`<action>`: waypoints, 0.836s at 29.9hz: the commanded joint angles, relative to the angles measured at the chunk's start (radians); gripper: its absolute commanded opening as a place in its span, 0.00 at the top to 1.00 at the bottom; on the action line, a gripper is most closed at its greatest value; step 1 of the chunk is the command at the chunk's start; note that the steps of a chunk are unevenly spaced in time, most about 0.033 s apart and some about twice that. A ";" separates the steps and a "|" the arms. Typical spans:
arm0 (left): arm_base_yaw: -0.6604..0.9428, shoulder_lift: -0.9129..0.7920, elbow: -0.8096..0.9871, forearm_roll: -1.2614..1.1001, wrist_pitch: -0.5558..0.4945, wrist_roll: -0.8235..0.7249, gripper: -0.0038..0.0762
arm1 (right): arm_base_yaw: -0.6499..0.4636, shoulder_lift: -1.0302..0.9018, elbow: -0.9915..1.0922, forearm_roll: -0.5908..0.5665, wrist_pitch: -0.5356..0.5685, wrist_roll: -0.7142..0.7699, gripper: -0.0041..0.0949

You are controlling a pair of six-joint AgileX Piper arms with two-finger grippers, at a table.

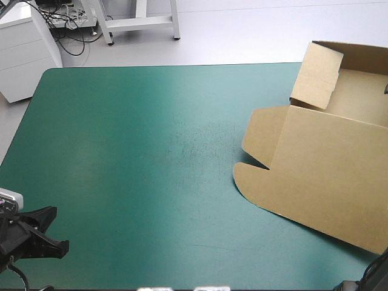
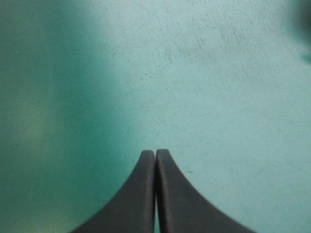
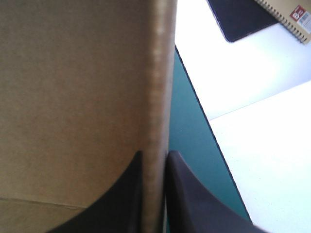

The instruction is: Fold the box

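Note:
The brown box lies at the table's right side. Its walls are raised at the far right, with one upright flap, and its wide lid lies flat toward the front. In the right wrist view my right gripper is opening around the top edge of a raised box wall, with the box's inner face beside it. My left gripper is held up at the front left corner, far from the box. Its fingers meet in one point over bare teal-green cover.
The table's right edge runs just beside the raised wall, with a white desk top beyond it. The teal-green cover stretches bare between my left gripper and the box. A white cabinet stands off the far left corner.

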State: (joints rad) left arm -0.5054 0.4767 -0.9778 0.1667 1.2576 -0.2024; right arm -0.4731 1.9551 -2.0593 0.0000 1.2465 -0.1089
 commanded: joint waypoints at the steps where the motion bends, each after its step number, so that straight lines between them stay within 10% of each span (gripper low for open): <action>1: 0.002 0.008 -0.019 0.001 0.038 -0.003 0.99 | -0.008 -0.005 -0.025 -0.014 0.001 -0.013 0.66; 8: 0.002 0.008 -0.019 0.001 0.038 -0.003 0.99 | -0.008 0.056 -0.025 0.008 0.001 -0.006 0.27; 25: 0.002 0.008 -0.019 0.001 0.022 -0.008 0.99 | -0.008 -0.098 -0.062 -0.030 0.001 0.007 0.34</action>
State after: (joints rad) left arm -0.5054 0.4767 -0.9778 0.1636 1.2576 -0.2024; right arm -0.4747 1.9973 -2.0792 -0.0375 1.2439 -0.0996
